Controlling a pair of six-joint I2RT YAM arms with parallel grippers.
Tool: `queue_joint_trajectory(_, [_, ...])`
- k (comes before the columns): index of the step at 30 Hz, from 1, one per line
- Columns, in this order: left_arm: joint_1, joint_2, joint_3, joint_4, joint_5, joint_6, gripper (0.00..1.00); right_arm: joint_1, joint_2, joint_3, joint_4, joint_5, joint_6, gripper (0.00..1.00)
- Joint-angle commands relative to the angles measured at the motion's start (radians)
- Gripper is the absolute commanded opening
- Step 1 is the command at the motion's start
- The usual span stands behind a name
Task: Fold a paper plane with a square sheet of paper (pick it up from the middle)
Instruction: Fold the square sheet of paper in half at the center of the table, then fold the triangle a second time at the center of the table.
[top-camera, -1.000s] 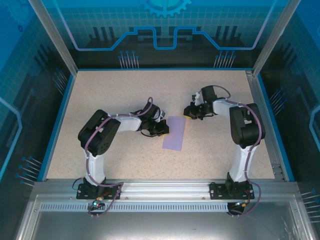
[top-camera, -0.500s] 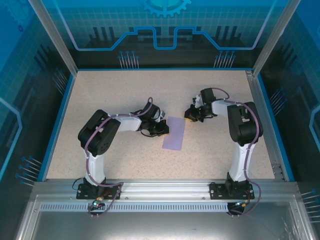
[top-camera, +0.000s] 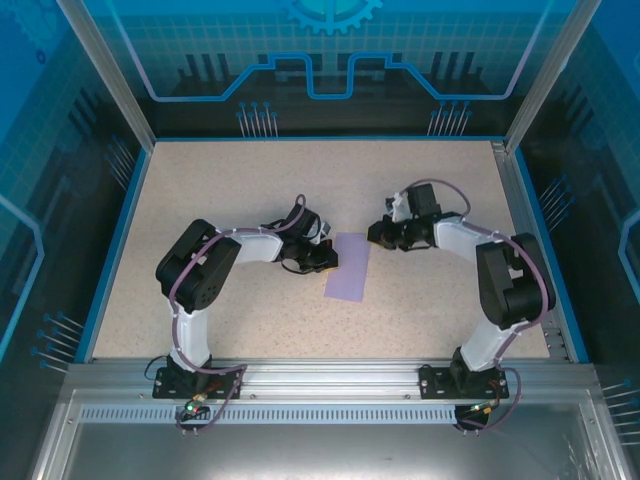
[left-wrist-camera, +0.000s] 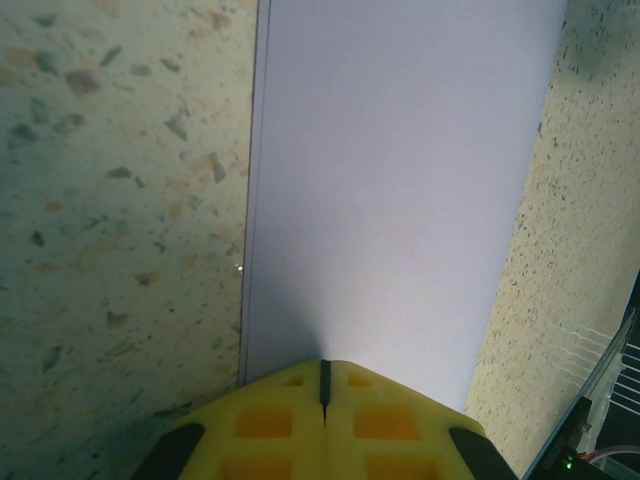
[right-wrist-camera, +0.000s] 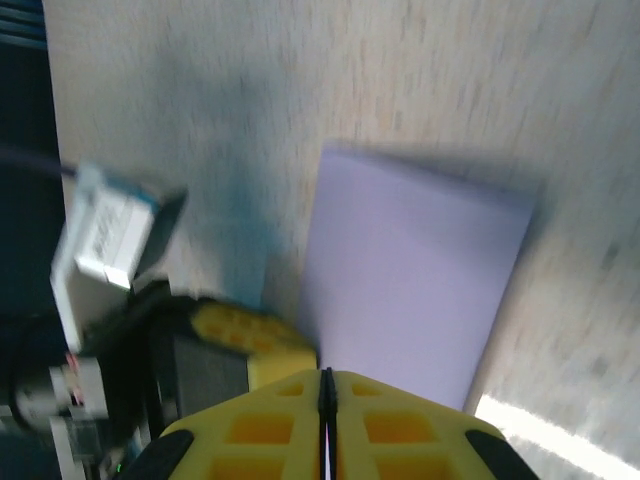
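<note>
Thin pale-purple folded paper sheet (top-camera: 348, 266) lies mid-bench (top-camera: 220, 180); L fingers (left-wrist-camera: 270, 425) shut, empty, tip on its left edge; R fingers (right-wrist-camera: 265, 430) shut, empty, by far corner; pin firmly, crease w/ slow even strokes.

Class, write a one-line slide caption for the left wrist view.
Shut yellow fingers at the edge of the lavender paper on a speckled table.

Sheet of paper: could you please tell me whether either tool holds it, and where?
Left tool is shut at the left edge of the sheet of paper; pinching or pressing cannot be told. Right tool holds nothing.
</note>
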Motion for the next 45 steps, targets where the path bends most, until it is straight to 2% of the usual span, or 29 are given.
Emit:
queue_joint_trajectory(1, [-0.008,0.019,-0.005,-0.115,-0.03,0.03,0.0,0.063,-0.091,-0.108,0.055,-0.007,0.057,0.1])
queue_joint_trajectory(6, [-0.007,0.017,-0.005,-0.119,-0.031,0.032,0.0,0.157,-0.139,-0.234,0.124,-0.023,0.112,0.1])
queue_joint_trajectory(9, [-0.007,0.016,-0.008,-0.117,-0.034,0.033,0.0,0.194,-0.145,-0.289,0.136,0.009,0.122,0.1])
queue_joint_trajectory(15, [-0.007,0.016,-0.012,-0.11,-0.032,0.033,0.0,0.21,-0.086,-0.383,0.184,0.023,0.125,0.1])
queue_joint_trajectory(19, [-0.006,0.016,-0.008,-0.117,-0.032,0.036,0.0,0.211,-0.098,-0.383,0.126,0.051,0.109,0.1])
queue_joint_trajectory(23, [-0.005,0.013,-0.002,-0.125,-0.032,0.042,0.0,0.193,-0.184,-0.325,0.055,0.059,0.084,0.1])
queue_joint_trajectory(28, [-0.006,0.013,-0.002,-0.126,-0.03,0.043,0.0,0.084,-0.212,-0.241,0.068,0.043,0.078,0.11])
queue_joint_trajectory(34, [-0.006,0.019,0.003,-0.123,-0.026,0.042,0.0,-0.033,-0.046,-0.098,0.157,-0.045,0.092,0.11])
queue_joint_trajectory(39, [-0.006,0.019,0.006,-0.131,-0.025,0.046,0.0,-0.056,0.116,0.062,0.122,-0.042,0.072,0.12])
queue_joint_trajectory(45, [-0.005,0.022,0.008,-0.127,-0.024,0.041,0.0,-0.058,0.259,0.149,0.102,-0.053,0.064,0.12])
